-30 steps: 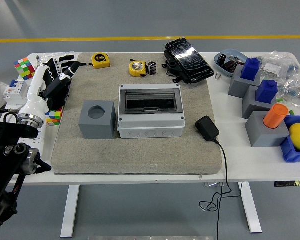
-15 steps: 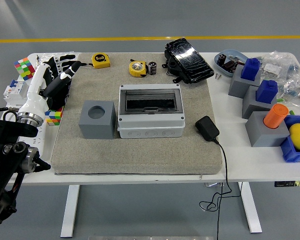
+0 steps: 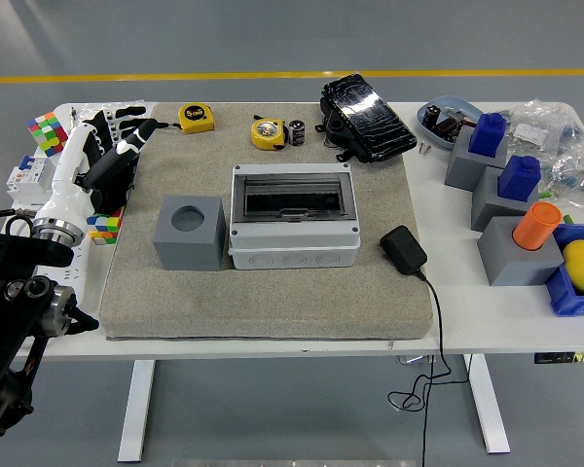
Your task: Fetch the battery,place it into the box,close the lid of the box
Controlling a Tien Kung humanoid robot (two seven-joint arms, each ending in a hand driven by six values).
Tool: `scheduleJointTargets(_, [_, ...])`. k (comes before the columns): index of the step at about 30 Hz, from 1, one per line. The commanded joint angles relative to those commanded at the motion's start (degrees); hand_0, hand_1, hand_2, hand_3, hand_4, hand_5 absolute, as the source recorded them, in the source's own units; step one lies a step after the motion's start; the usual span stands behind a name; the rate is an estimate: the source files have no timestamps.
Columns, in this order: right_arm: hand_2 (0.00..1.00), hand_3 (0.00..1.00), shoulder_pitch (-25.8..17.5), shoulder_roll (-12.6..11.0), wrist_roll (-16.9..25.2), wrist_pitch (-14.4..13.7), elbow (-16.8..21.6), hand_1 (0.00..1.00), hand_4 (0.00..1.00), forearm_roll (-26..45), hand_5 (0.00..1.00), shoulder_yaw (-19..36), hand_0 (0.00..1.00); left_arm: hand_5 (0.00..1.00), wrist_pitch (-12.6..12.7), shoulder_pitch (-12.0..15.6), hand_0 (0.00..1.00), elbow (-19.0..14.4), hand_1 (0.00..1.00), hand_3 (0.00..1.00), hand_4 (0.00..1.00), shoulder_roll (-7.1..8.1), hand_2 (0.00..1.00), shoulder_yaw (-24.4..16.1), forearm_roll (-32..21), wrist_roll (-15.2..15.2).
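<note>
1 hand in view: left hand at the mat's far-left edge, fingers loosely extended, holding nothing.
Battery: far side, just right of the yellow tape measure.
Box: mid-mat; lid state unclear.
Risk: a long reach could knock the battery over, rolling it away.

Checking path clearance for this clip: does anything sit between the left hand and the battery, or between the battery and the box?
Partly. The yellow tape measure and a second one lie between the left hand and the battery. Nothing visible lies between battery and box, though its lid looks closed.
</note>
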Motion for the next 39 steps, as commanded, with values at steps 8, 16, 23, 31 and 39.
scheduleJointTargets(8, [0.593,0.546,0.11,-0.42,-0.03,-0.09,0.03,0.602,0.928,-0.04,0.484,-0.02,0.565,0.538,0.01,0.26,0.702,0.46,0.708,0.661,0.985,-0.35,0.654,-0.30,0.09,-0.12])
scheduleJointTargets(16, [0.594,0.546,-0.62,-0.28,-0.01,0.01,0.03,0.602,0.928,-0.30,0.484,0.86,0.565,0.539,-0.05,0.02,0.701,0.63,0.706,0.660,0.985,-1.25,0.652,0.47,0.04,-0.10])
scheduleJointTargets(23, [0.594,0.547,-0.61,-0.57,-0.02,-0.04,0.09,0.603,0.928,-0.55,0.485,1.32,0.565,0.542,-0.03,0.24,0.701,0.51,0.706,0.659,0.985,-1.06,0.651,0.56,-0.08,-0.05])
scheduleJointTargets(31, [0.596,0.546,-0.48,-0.72,-0.06,-0.06,0.11,0.602,0.928,-0.57,0.486,1.60,0.565,0.544,-0.06,-0.09,0.700,0.80,0.705,0.658,0.984,-1.06,0.650,0.26,-0.23,-0.06])
scheduleJointTargets(39, [0.597,0.546,-0.59,-0.67,-0.06,0.01,0.11,0.602,0.928,-0.62,0.487,1.79,0.564,0.547,-0.42,-0.35,0.699,1.20,0.704,0.658,0.984,-1.02,0.649,0.02,-0.28,0.10])
